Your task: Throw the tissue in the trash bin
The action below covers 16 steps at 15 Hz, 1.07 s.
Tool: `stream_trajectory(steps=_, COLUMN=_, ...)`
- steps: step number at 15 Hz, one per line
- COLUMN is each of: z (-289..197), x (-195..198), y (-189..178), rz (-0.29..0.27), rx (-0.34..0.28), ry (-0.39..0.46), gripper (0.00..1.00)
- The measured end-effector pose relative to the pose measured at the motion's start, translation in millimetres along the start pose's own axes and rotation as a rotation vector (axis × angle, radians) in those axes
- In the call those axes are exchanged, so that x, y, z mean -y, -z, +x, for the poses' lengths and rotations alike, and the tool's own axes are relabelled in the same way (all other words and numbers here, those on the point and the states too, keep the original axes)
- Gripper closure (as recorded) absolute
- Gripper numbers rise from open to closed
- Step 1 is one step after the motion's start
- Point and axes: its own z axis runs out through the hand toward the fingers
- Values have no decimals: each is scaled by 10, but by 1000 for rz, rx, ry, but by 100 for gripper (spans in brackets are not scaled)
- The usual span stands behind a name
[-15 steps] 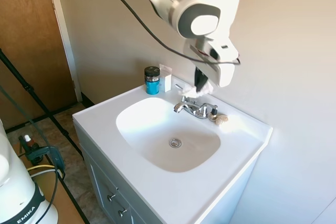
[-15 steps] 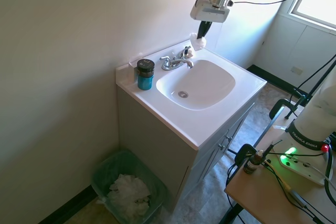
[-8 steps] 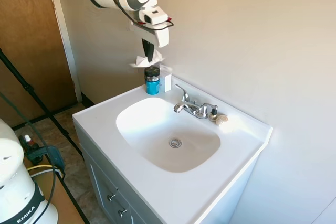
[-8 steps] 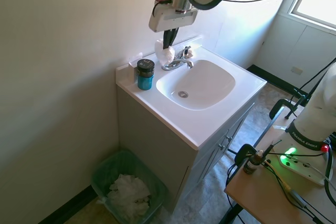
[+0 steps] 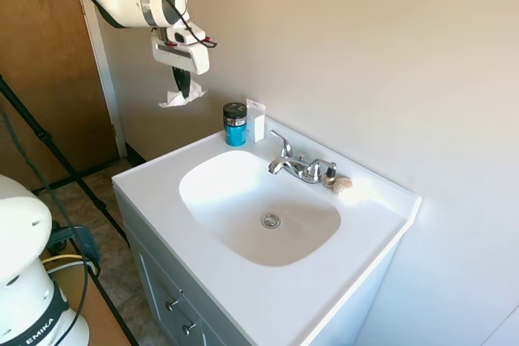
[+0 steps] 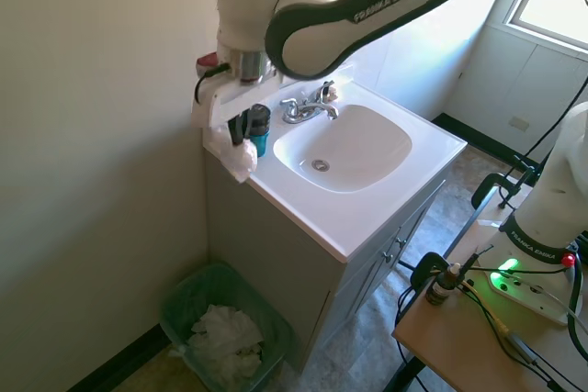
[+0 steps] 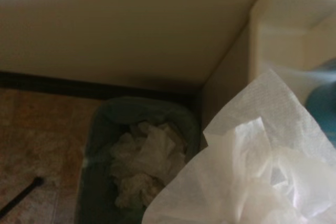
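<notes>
Since the earlier frames the arm has swung away from the faucet (image 5: pixel 300 166), crossed over the blue jar (image 5: pixel 235 124) and carried its load out past the end of the vanity, so the gripper (image 5: pixel 182 84) now hangs over open floor beside the cabinet instead of over the basin. Its fingers are pinched on the tissue (image 5: pixel 181 97), a white crumpled wad that droops below them in both exterior views and fills the near corner of the wrist view (image 7: pixel 252 177).

By my reading the pick-up and most of the carry are done. What is left is the drop: the green-lined trash bin (image 6: pixel 188 300) stands on the floor against the wall, well below the gripper and already holding crumpled white paper. The wrist view looks almost straight down at the bin (image 7: pixel 142 161), which suggests the tissue is nearly above it. Releasing, perhaps after a little lowering, should finish the job.
</notes>
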Motion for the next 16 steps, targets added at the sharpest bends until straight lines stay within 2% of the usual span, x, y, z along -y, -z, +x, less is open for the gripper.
stream_trajectory(steps=1, z=-110, x=120, y=-192, rz=-23, rx=6, ry=14, gripper=100)
stream_trajectory(steps=2, z=-195, x=228, y=-345, rz=-41, rx=7, ry=26, gripper=0)
stream_trajectory(steps=7, z=-354, x=528, y=-721, rz=-97, rx=9, ry=45, gripper=0)
stream_trajectory(steps=16, z=-486, x=863, y=-859, rz=-127, rx=-13, ry=31, gripper=0)
